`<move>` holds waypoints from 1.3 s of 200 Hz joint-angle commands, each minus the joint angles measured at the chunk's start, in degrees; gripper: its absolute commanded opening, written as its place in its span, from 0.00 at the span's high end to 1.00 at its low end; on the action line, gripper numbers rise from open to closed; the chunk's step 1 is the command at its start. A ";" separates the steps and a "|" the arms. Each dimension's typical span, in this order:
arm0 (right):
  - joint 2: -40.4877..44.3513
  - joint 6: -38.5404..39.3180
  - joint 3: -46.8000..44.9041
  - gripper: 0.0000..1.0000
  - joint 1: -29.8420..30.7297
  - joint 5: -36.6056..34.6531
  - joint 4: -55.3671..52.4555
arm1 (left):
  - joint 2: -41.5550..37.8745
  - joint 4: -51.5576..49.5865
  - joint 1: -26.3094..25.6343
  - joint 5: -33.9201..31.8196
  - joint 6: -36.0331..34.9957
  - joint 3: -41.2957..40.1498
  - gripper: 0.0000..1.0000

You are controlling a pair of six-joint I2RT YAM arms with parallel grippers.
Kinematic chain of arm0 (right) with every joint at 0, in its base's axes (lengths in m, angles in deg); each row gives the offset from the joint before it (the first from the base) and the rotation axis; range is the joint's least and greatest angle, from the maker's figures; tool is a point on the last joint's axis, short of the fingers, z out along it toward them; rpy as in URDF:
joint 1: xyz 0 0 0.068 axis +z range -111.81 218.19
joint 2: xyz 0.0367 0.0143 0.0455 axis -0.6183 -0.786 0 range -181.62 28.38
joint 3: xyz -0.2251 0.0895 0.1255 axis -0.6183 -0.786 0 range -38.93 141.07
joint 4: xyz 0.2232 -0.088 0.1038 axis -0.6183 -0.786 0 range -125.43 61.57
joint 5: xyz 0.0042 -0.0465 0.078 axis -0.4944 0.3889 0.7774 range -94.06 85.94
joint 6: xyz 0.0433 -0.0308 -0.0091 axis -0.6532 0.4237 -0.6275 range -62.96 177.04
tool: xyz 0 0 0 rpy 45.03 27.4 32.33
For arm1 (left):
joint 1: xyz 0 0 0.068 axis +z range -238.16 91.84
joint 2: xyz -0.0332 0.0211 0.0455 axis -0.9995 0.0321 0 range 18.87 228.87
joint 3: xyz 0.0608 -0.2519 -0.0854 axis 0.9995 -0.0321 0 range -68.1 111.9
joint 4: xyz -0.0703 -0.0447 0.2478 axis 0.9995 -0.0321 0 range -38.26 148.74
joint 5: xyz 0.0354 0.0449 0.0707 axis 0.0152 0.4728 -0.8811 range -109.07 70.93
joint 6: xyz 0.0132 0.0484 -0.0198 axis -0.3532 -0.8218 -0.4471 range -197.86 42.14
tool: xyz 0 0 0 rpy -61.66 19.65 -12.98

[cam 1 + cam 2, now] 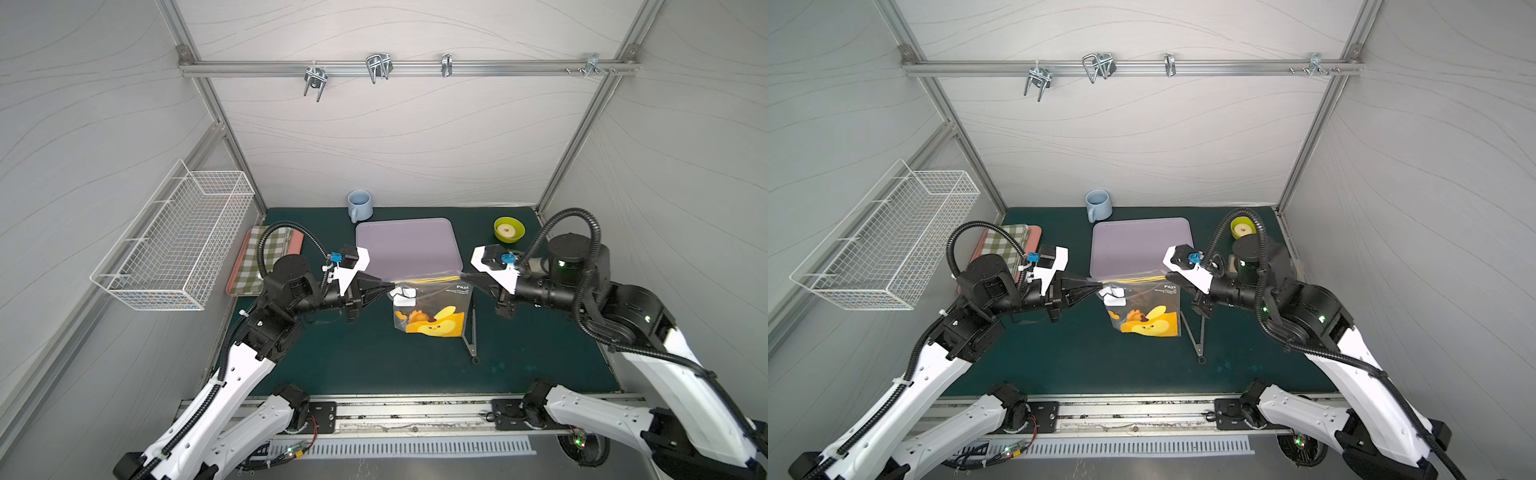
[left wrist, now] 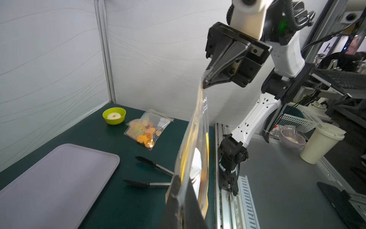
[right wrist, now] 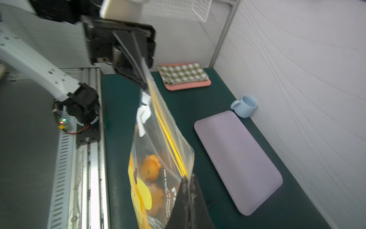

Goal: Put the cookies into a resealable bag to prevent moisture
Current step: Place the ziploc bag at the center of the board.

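Note:
A clear resealable bag (image 1: 432,307) with a yellow zip strip and a yellow cartoon print hangs above the green mat, stretched between my two grippers. My left gripper (image 1: 390,286) is shut on its top left corner. My right gripper (image 1: 463,275) is shut on its top right corner. Orange cookies (image 1: 417,318) lie at the bottom of the bag, and the right wrist view shows them through the plastic (image 3: 151,166). Both top views show the same hold, with the bag (image 1: 1146,307) between the left gripper (image 1: 1100,284) and the right gripper (image 1: 1167,273). The zip line looks pulled taut.
A lilac tray (image 1: 409,245) lies behind the bag, with a blue mug (image 1: 359,205) beyond it. A green bowl (image 1: 509,229) stands at the back right. Tongs (image 1: 471,332) lie to the right of the bag. A small clear bag (image 2: 146,128) of orange pieces lies near the bowl. A checked cloth (image 1: 266,257) lies on the left.

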 commanded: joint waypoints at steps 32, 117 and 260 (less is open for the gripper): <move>-3.32 -14.18 -15.46 1.00 -3.38 -10.37 12.16 | 3.26 -24.84 0.23 -11.53 -9.97 6.36 1.00; -8.79 -21.38 -39.11 1.00 -6.76 -0.99 36.15 | 22.02 -30.66 -1.15 -23.52 -12.41 10.51 1.00; -11.57 -7.25 -39.49 0.44 -15.21 30.38 36.24 | 20.21 -26.64 -1.66 -24.19 -25.40 8.55 1.00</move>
